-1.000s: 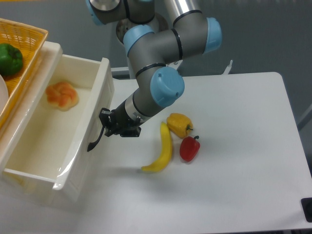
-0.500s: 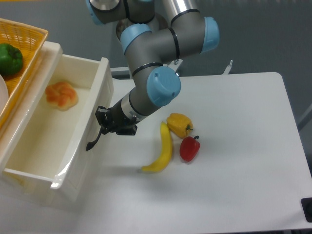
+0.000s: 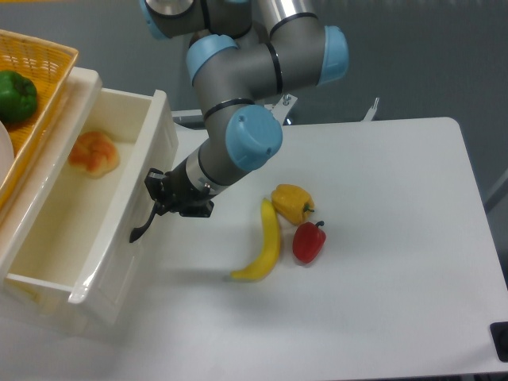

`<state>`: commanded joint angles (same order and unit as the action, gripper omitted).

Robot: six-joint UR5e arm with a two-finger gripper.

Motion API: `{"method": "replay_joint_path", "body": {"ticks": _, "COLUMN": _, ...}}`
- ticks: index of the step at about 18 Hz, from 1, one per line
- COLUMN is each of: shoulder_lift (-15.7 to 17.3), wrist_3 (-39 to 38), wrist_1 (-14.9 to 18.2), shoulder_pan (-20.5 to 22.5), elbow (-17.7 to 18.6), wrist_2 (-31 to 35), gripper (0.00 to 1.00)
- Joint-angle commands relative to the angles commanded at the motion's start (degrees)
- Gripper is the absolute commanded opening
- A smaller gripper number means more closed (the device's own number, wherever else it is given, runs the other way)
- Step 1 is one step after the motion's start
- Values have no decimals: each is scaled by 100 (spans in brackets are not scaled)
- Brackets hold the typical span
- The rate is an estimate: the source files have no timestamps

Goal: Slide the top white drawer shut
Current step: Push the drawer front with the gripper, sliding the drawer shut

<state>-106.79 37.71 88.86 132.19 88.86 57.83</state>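
drawer: top white drawer (image 3: 119, 238) sits at frame left, partly pulled out of its cabinet, front panel facing the arm; the lower drawer isn't visible.
contents: one orange pastry-like item (image 3: 93, 152) inside, near the back.
handling: rigid glossy box on slides, likely light and low-friction; judged to move with a steady horizontal push. Slick panel, so off-centre contact could skid or rack it.
contact point: black handle (image 3: 145, 222) at mid-front, or the flat panel right next to it; centred is safest.
gripper: gripper (image 3: 163, 198) is at the handle's upper end, touching or just beside it. Jaws are set nearly shut; can't tell whether they clamp the handle; too dark and small.
change: versus a second back, drawer front and gripper have both shifted left together, so less of the drawer interior shows. Closing stroke underway, not finished.
table (image 3: 381, 317): banana (image 3: 263, 244), yellow pepper (image 3: 291, 202), red pepper (image 3: 308, 241) unmoved, near the arm, away from the drawer's path.
top left: wicker basket (image 3: 48, 67) with a green pepper (image 3: 16, 95), unchanged.
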Motion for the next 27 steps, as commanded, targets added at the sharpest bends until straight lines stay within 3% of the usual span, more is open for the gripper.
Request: {"method": "replay_joint_path", "body": {"ticks": 27, "shoulder_lift": -9, "wrist_3": -158, "wrist_1": -70, "shoulder_pan": -642, "elbow": 0, "wrist_2": 70, "gripper": 16}}
